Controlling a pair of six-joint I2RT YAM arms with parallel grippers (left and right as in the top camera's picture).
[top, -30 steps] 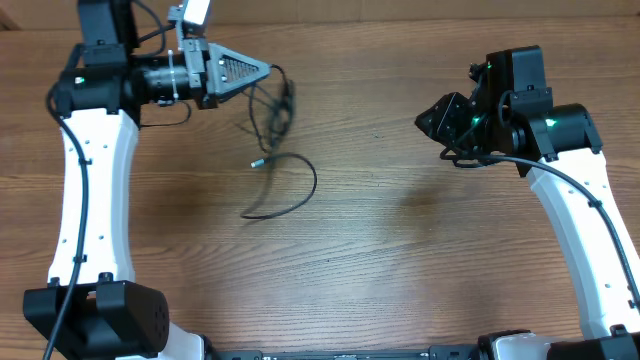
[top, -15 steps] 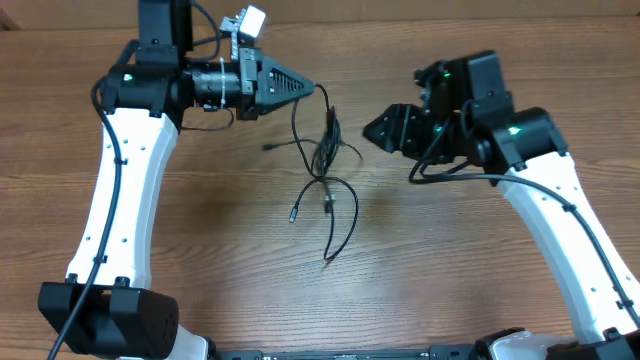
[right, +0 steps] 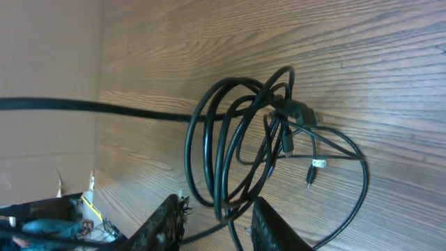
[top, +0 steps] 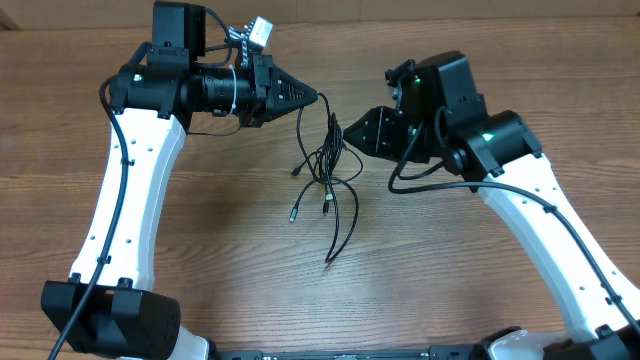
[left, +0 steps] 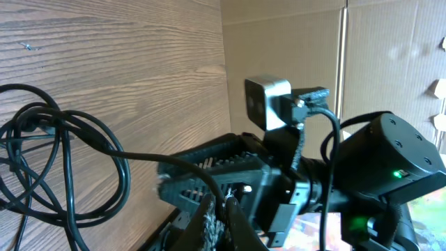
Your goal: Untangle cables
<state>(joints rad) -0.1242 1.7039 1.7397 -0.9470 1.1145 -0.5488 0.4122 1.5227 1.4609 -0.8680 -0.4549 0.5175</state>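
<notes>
Since the cables [top: 325,165] are light, limp and snag-prone, take one strand near its end. Left hand [top: 318,97] clamped on a strand; right hand [right: 216,206] apart, just short of the coil.

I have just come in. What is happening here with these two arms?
Two robot arms work on a tangle of black cables. The left claw is shut on one strand at its top, and the rest trails over the table. The right claw is at the bundle, jaws apart, with loops just beyond them, not yet clamped.
</notes>
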